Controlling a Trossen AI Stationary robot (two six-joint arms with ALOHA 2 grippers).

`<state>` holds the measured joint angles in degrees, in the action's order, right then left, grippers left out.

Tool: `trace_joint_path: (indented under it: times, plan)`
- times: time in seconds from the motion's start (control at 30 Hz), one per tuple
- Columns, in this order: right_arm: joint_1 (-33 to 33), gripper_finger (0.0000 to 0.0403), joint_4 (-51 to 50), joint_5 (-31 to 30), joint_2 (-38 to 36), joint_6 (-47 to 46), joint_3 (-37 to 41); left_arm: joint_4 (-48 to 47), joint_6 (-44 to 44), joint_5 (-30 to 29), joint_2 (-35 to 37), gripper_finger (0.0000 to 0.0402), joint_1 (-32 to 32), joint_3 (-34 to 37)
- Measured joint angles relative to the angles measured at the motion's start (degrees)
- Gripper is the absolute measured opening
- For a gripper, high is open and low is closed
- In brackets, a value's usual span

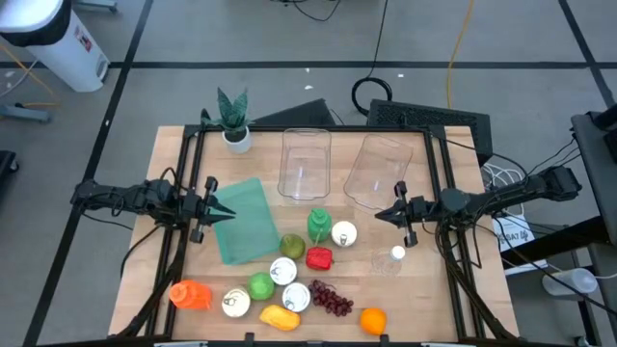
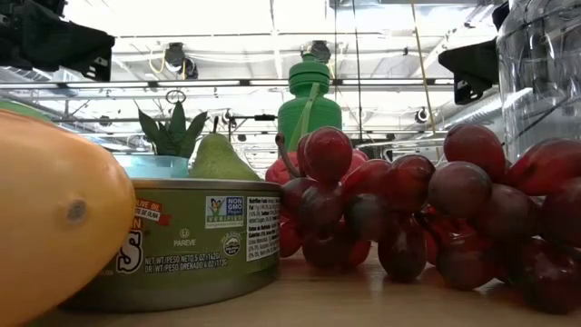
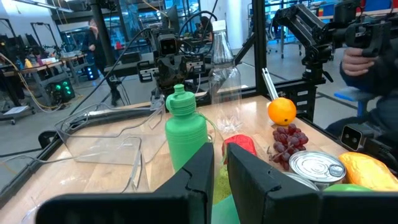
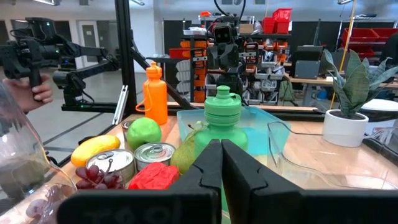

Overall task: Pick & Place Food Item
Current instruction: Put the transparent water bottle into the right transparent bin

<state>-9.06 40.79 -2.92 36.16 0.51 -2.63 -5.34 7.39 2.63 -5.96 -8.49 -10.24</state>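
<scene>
The left end effector [image 1: 224,211] hovers with its fingers slightly apart and holds nothing; its tips sit over the near edge of the teal tray [image 1: 246,220]. Directly ahead of it, past the tray, stand the pear [image 1: 292,246] and the green bottle [image 1: 319,225], with the red pepper [image 1: 319,257] just beyond the pear. The right end effector [image 1: 384,214] faces it from the opposite side, fully closed and empty, raised above the counter [image 1: 434,289]. Just ahead of its tips is a white-lidded can [image 1: 343,232] touching the green bottle's base, and the small clear bottle [image 1: 394,255] lies close beside it. Two clear bins [image 1: 306,162] sit off to its side, toward the potted plant [image 1: 233,123].

The food is crowded: cans, a green apple [image 1: 260,285], the grapes [image 1: 333,299], a mango [image 1: 278,316] and an orange [image 1: 372,320] lie touching or nearly so, farther out from both end effectors.

Which item is meant is not evident, so I judge the pick not yet begun. The chief risk is a descent with closed fingers, which would shove rather than grasp. Reaching low could also tip the tall green bottle, and round fruit would roll off through its neighbours.
</scene>
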Motion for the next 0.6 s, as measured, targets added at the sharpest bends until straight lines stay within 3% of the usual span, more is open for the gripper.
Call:
trace_joint_path:
  times: [0.23,0.47,0.6]
  plan:
    - [-0.01,0.0000,1.23,0.00,0.02,0.91,0.00,8.11,3.27,-0.04,-0.28,0.0051,0.00,-0.01]
    - [-0.04,0.0002,11.96,-2.60,-0.05,3.94,-0.88,11.59,-3.08,-1.50,-0.42,0.0051,0.02,-0.02]
    - [-0.04,0.0024,6.89,-4.97,-0.49,6.51,-5.94,10.49,-4.76,-2.73,-0.42,0.0051,0.01,-0.02]
